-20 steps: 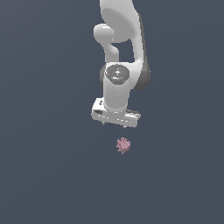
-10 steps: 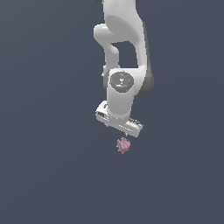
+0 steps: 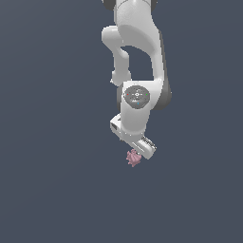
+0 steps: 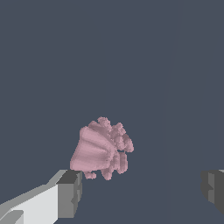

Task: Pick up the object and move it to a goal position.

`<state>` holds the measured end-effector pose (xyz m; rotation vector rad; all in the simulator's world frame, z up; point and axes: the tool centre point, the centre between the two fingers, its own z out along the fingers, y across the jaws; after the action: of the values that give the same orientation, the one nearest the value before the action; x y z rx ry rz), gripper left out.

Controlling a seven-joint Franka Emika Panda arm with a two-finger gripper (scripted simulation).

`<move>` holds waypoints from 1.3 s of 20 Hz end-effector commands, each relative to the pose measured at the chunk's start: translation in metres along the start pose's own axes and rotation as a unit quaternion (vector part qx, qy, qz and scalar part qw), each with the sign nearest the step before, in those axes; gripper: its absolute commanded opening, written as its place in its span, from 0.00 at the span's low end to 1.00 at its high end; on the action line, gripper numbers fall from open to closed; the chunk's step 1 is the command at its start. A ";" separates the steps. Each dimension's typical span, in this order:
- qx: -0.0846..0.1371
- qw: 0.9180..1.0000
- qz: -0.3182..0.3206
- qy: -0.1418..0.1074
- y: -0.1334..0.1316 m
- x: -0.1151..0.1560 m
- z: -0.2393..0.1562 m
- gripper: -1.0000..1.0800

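One arm: white Panda, reaching down from the top of the frame over a bare dark surface.

Exterior view
- object [image 3: 133, 158]: we see the pink spiky blob just below frame centre, lying right under the hand, touching or nearly touching its lower edge.
- gripper [image 3: 141, 149]: low over the blob, tilted; fingers not separable from this angle.
- step: we judge it the final approach before the grasp; no lift yet, and no goal marker visible.
- change: a second ago we saw a clear gap between hand and blob; now that gap is gone. Arm has dropped and leaned toward the lower right of the frame. Blob in the same spot.

Wrist view
- object [image 4: 101, 149]: mid-frame, a little left of centre.
- fingers: spread wide apart, gripping nothing; one pad [image 4: 69, 194] at lower left, close beside the blob, the other [image 4: 213, 189] at the right edge, well apart.
- offset: blob sits off-centre in the gap, much nearer the lower-left finger.
- next move: we think it needs a small sideways shift to centre the blob, a bit more descent, then a close. Risk: the near finger could nudge the blob away.
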<state>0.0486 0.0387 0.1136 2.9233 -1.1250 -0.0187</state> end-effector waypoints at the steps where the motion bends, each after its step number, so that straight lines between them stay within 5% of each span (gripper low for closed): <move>1: 0.001 0.999 0.033 0.001 -0.006 0.001 0.003 0.96; 13: 0.006 0.991 0.135 0.003 -0.025 0.002 0.015 0.96; 26: 0.007 0.989 0.149 0.003 -0.028 0.002 0.026 0.96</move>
<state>0.0686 0.0581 0.0917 2.7311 -1.5539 0.0012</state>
